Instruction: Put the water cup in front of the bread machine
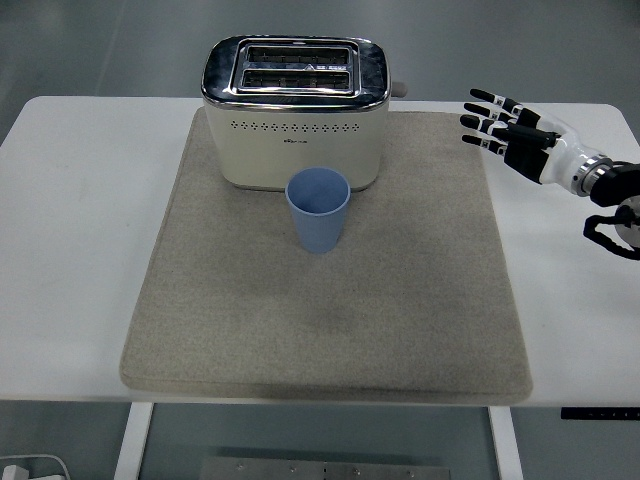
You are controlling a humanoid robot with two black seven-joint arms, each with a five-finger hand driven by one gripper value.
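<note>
We are seeing the blue water cup [319,210] standing upright on the mat [400,300], just before the bread machine [296,110]; the right robot hand [510,135], fingers spread and empty, is hovering well apart to its right.

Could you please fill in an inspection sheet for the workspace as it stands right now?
Surface: white table with a beige mat over its middle.
Job's things: blue cup upright on the mat, empty, just in front of the cream toaster.
Clutter: nothing seen.
Grippers: right hand open, fingers spread, over the mat's far right corner, holding nothing; left hand not in view.
Cables: black cable loop at the right wrist; a white cable on the floor, bottom left.
Surroundings: grey floor; no person seen.
</note>
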